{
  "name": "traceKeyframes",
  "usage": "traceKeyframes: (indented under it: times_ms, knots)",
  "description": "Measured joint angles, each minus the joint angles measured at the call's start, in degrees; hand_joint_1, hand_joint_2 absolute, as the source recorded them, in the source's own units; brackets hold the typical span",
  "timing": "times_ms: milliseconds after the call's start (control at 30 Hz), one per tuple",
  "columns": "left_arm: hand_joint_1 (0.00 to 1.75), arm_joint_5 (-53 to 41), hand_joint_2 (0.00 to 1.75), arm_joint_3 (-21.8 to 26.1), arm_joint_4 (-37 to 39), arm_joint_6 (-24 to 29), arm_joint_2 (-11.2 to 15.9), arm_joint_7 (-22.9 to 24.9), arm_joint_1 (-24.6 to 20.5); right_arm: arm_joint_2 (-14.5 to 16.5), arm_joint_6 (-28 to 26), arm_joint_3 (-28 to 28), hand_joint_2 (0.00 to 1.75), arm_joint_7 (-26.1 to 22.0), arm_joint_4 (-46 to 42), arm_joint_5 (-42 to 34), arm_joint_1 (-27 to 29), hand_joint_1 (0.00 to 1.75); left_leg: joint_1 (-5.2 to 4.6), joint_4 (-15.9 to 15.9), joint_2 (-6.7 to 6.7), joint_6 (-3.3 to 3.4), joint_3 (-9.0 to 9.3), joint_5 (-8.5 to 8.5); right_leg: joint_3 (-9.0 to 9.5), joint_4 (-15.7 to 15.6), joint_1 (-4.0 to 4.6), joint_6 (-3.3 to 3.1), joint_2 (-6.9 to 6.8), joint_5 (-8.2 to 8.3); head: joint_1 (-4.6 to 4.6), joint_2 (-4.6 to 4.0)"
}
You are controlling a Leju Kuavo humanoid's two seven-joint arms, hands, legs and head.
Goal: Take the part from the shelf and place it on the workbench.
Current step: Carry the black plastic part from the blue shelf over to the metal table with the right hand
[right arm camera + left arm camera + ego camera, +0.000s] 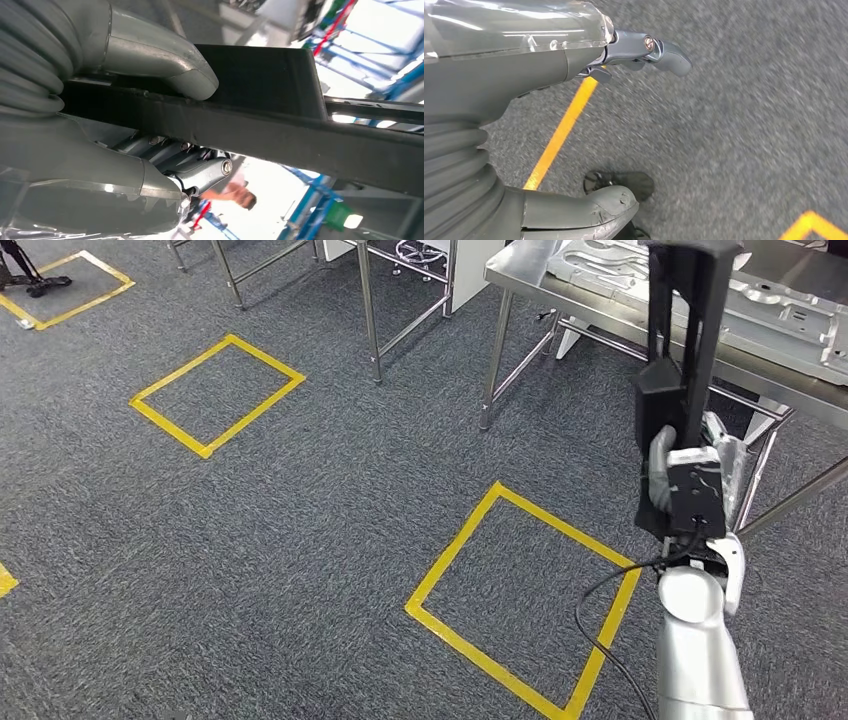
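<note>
Head view: right hand (672,475) gripped the black part (690,320) upright at 3 o'clock, just short of the steel bench (600,312) at 1 o'clock. Carry step; next needs a lift over the bench edge.
Left wrist: left hand (549,125) empty, fingers apart, over carpet.
Right wrist: thumb (165,55) and fingers (200,167) clamped on the part's bar.

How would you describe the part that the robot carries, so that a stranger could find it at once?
Look to the steel workbench at the upper right, with pale metal castings on top. In front of it the right hand grips a long black part that stands upright. It is the only matte black piece there; its neighbours are silver and lie flat.
</note>
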Motion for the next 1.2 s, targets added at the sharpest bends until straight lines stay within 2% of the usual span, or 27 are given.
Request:
traceKeyframes:
  times_ms: [33,67,100,133,167,233,300,333,400,433,500,533,567,600,667,733,800,833,900,933,967,1000,1033,1067,1100,1167,1200]
  knots:
    - [0.00,-0.11,1.75,-0.19,0.00,0.00,-0.19,0.20,-0.21,-0.50,0.22,-0.53,1.75,-0.03,-0.49,-0.39,0.88,1.75,0.00,0.05,0.43,-0.03,0.39,-0.37,-0.98,0.83,-0.14,0.20,-0.11,0.75,0.12,0.00]
    - [0.00,-0.19,1.75,-0.38,0.00,0.00,-0.40,0.34,-0.38,-0.90,0.43,-1.01,1.75,-0.04,-0.90,-0.62,1.48,1.75,0.00,0.12,1.01,-0.13,0.87,-0.82,-0.95,-0.40,-0.24,0.38,-0.39,2.56,0.19,0.00]
    - [0.00,-0.28,1.75,-0.56,0.00,0.00,-0.59,0.41,-0.53,-1.16,0.60,-1.32,1.75,-0.04,-1.26,-0.71,1.82,1.75,0.01,0.22,1.68,-0.31,1.44,-1.32,0.13,-3.63,-0.32,0.49,-1.02,5.11,0.22,0.00]
    - [0.00,-0.35,1.75,-0.73,0.00,0.00,-0.74,0.44,-0.67,-1.36,0.74,-1.53,1.75,-0.05,-1.58,-0.70,2.00,1.75,-0.09,0.31,2.36,-0.59,1.99,-1.88,1.65,-7.39,-0.20,0.50,-2.41,7.21,0.25,0.00]
    - [0.00,-0.40,1.75,-0.87,-0.01,0.00,-0.82,0.46,-0.82,-1.50,0.92,-1.68,1.75,-0.05,-1.86,-0.63,2.01,1.75,-0.26,0.46,3.02,-0.94,2.47,-2.47,2.99,-10.68,0.10,0.19,-3.73,8.60,0.33,0.00]
    - [0.00,-0.45,1.75,-1.04,-0.01,0.01,-0.89,0.52,-1.08,-1.62,1.24,-1.88,1.75,0.02,-2.14,-0.39,1.91,1.75,-0.68,0.48,4.41,-1.62,3.14,-3.36,4.14,-13.58,0.64,-0.82,-5.03,8.97,0.30,0.00]
    - [0.00,-0.51,1.75,-1.15,0.00,0.02,-0.98,0.59,-1.45,-1.76,1.51,-2.07,1.75,0.15,-2.33,-0.09,1.91,1.75,-0.76,0.33,5.78,-2.23,3.74,-4.00,4.18,-13.78,0.68,-1.86,-3.59,8.73,0.16,0.00]
    - [0.00,-0.53,1.75,-1.20,0.00,0.02,-1.02,0.60,-1.65,-1.83,1.59,-2.17,1.75,0.23,-2.47,0.07,1.92,1.75,-0.64,0.69,5.54,-2.52,3.90,-4.51,4.35,-13.86,0.62,-2.25,-2.85,8.64,0.08,0.00]
    - [0.00,-0.55,1.75,-1.27,0.00,0.02,-1.12,0.56,-1.92,-1.89,1.71,-2.26,1.75,0.35,-2.69,0.44,1.82,1.75,-0.32,4.85,3.07,-2.94,2.31,-6.91,4.86,-14.09,0.40,-3.01,-1.54,8.47,-0.12,0.00]
    - [0.00,-0.55,1.75,-1.29,0.00,0.02,-1.16,0.55,-1.90,-1.87,1.74,-2.30,1.75,0.39,-2.75,0.58,1.79,1.75,-0.22,8.74,1.53,-3.04,0.37,-8.62,5.02,-14.08,0.41,-3.30,-0.90,8.30,-0.24,0.00]
    - [0.00,-0.56,1.75,-1.29,0.00,0.02,-1.22,0.56,-1.67,-1.84,1.79,-2.32,1.75,0.43,-2.76,0.73,1.89,1.75,-0.19,16.49,0.23,-3.11,-4.34,-10.98,5.29,-14.04,0.51,-3.62,0.64,8.02,-0.41,0.00]
    - [0.00,-0.56,1.75,-1.30,0.00,0.02,-1.26,0.58,-1.56,-1.84,1.80,-2.36,1.75,0.45,-2.76,0.75,2.00,1.75,-0.19,18.03,0.06,-3.02,-5.84,-10.51,5.47,-14.02,0.60,-3.65,1.51,7.87,-0.42,0.00]
    - [0.00,-0.57,1.75,-1.31,0.00,0.02,-1.30,0.58,-1.49,-1.84,1.81,-2.41,1.75,0.46,-2.76,0.75,2.11,1.75,-0.20,17.11,-0.08,-2.81,-6.21,-8.71,5.72,-14.01,0.68,-3.63,2.40,7.71,-0.43,0.00]
    - [0.00,-0.57,1.75,-1.32,0.00,0.02,-1.34,0.58,-1.46,-1.84,1.84,-2.48,1.75,0.49,-2.76,0.76,2.22,1.75,-0.23,14.04,-0.51,-2.48,-5.53,-5.97,6.04,-14.00,0.75,-3.56,3.26,7.52,-0.43,0.00]
    - [0.00,-0.57,1.75,-1.35,-0.01,0.02,-1.37,0.56,-1.42,-1.84,2.02,-2.61,1.75,0.56,-2.75,0.80,2.33,1.75,-0.26,6.22,-2.85,-1.54,-2.97,-1.29,6.49,-13.97,0.73,-3.29,4.83,7.17,-0.34,0.00]
    - [0.00,-0.58,1.75,-1.38,-0.01,0.02,-1.37,0.53,-1.42,-1.85,2.26,-2.80,1.75,0.65,-2.72,0.86,2.43,1.75,-0.41,2.31,-4.53,-0.87,-1.40,-0.27,6.32,-13.97,0.40,-2.68,6.18,7.07,-0.33,0.00]
    - [0.00,-0.59,1.75,-1.52,0.00,0.02,-1.47,0.49,-1.60,-1.93,2.41,-3.11,1.75,0.72,-2.73,0.90,2.66,1.75,-0.50,1.45,-3.81,-0.55,-0.79,-0.56,6.11,-14.25,0.17,-1.80,7.41,7.16,-0.51,0.00]
    - [0.00,-0.59,1.75,-1.63,-0.01,0.02,-1.58,0.47,-1.71,-2.01,2.45,-3.25,1.75,0.73,-2.77,0.92,2.82,1.75,-0.40,0.89,-3.20,-0.36,-0.39,-0.44,6.14,-14.24,0.22,-1.44,7.01,7.08,-0.53,0.00]
    - [0.00,-0.59,1.75,-1.83,-0.02,0.02,-1.80,0.43,-1.81,-2.25,2.51,-3.41,1.75,0.75,-2.80,0.98,2.65,1.75,-0.10,-0.41,-1.81,0.16,0.65,-0.20,5.11,-11.93,0.50,-0.84,3.99,5.68,-0.13,0.00]
    - [0.00,-0.60,1.75,-1.90,-0.02,0.02,-1.83,0.43,-1.73,-2.31,2.50,-3.43,1.75,0.77,-2.77,1.13,2.53,1.75,-0.11,-0.72,-1.21,0.34,1.04,-0.26,3.53,-8.89,0.42,-0.60,1.91,4.26,0.11,0.00]
    - [0.00,-0.60,1.75,-1.96,-0.02,0.02,-1.83,0.43,-1.61,-2.36,2.39,-3.45,1.75,0.89,-2.70,1.46,2.37,1.75,-0.14,-0.81,-0.64,0.44,1.28,-0.43,1.47,-5.26,0.29,-0.31,0.61,2.75,0.31,0.00]
    - [0.00,-0.61,1.75,-2.02,-0.02,0.02,-1.83,0.44,-1.50,-2.36,2.12,-3.45,1.75,1.19,-2.60,2.10,2.35,1.75,-0.16,-0.76,-0.14,0.42,1.46,-0.64,-0.52,-1.94,0.09,-0.02,-0.03,1.73,0.33,0.00]
    - [0.00,-0.61,1.75,-2.08,-0.02,0.02,-1.84,0.45,-1.42,-2.36,1.76,-3.46,1.75,1.65,-2.47,2.98,2.39,1.75,-0.16,-0.68,0.28,0.35,1.63,-0.91,-1.86,0.01,-0.14,0.26,-0.34,1.63,0.36,0.00]
    - [0.00,-0.61,1.75,-2.13,-0.01,0.01,-1.87,0.47,-1.42,-2.36,1.39,-3.49,1.75,2.25,-2.32,3.90,2.39,1.75,-0.14,-0.56,0.66,0.23,1.81,-1.17,-2.04,-0.27,-0.35,0.50,-0.51,2.67,0.36,0.00]
    - [0.00,-0.62,1.75,-2.19,-0.01,0.00,-1.92,0.49,-1.44,-2.37,1.11,-3.54,1.75,2.96,-2.14,4.84,2.35,1.75,-0.10,-0.38,0.99,0.07,2.03,-1.49,-1.02,-2.71,-0.56,0.67,-0.69,4.62,0.38,0.00]
    - [0.00,-0.68,1.75,-2.35,-0.01,-0.02,-2.02,0.54,-1.55,-2.53,0.98,-3.61,1.75,4.30,-1.71,6.56,2.03,1.75,-0.14,0.05,1.43,-0.48,2.46,-2.27,2.72,-10.37,-0.66,0.70,-1.25,8.12,0.38,0.00]
    - [0.00,-0.78,1.75,-2.44,-0.02,-0.02,-2.05,0.59,-1.62,-2.71,1.01,-3.66,1.75,5.04,-1.42,7.54,1.77,1.75,-0.21,0.21,1.53,-0.82,2.60,-2.60,4.11,-13.06,-0.57,0.46,-1.38,8.93,0.35,0.00]
